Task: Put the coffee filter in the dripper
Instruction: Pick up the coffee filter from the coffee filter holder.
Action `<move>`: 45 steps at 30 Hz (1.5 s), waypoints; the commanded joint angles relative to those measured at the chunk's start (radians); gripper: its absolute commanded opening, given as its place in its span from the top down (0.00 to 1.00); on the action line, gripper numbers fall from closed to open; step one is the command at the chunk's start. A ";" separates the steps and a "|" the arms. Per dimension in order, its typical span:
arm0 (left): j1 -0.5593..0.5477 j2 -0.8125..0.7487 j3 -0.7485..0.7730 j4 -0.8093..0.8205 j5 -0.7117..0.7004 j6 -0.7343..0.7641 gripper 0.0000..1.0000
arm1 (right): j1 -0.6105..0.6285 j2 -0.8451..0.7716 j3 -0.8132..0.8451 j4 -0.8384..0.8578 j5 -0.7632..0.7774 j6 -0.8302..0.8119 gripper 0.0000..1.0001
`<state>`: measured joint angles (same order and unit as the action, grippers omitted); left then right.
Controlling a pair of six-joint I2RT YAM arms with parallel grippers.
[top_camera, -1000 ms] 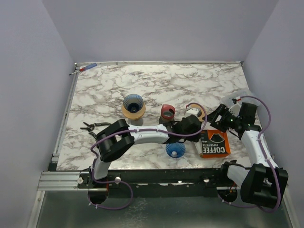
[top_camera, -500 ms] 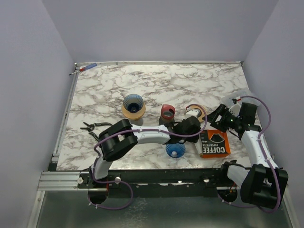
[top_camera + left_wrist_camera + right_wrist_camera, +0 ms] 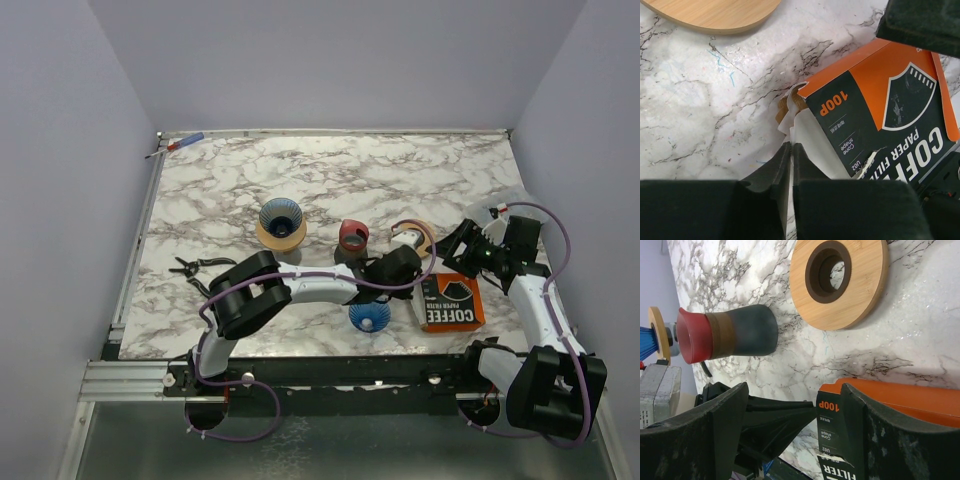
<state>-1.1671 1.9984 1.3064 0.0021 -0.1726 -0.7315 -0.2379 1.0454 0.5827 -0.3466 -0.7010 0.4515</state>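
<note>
**A:** How is the left gripper (image 3: pixel 791 146) seen?

**B:** Its fingers are pressed almost together at the bottom centre of the left wrist view. A fold of white filter (image 3: pixel 810 142) is pinched between them.

**A:** Where is the filter found?

**B:** It is seen sticking out of the open corner of the orange box (image 3: pixel 880 115). The box is laid flat on the marble table (image 3: pixel 330 180), at the lower right of the overhead view.

**A:** And the right gripper (image 3: pixel 795 390)?

**B:** Its fingers are spread wide. The box's end is seen beside the right-hand finger, but whether it is touched cannot be told.

**A:** Where is the dripper (image 3: pixel 282 222) placed?

**B:** It is set upright on a wooden base, left of centre in the overhead view, well apart from the filter. A red-topped cup (image 3: pixel 725 335) and a wooden ring (image 3: pixel 839 282) are seen between the dripper and the box. A blue cone (image 3: pixel 369 316) is seen near the bottom edge of the table.
</note>
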 commanded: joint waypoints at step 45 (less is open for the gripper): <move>0.089 -0.522 -0.315 0.026 -0.032 0.104 1.00 | -0.008 -0.048 0.066 -0.022 -0.026 0.010 0.21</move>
<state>-1.0924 1.5509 1.0126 0.0208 -0.2024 -0.6632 -0.2379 1.0286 0.6170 -0.3553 -0.7048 0.4526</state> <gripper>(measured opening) 0.003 0.786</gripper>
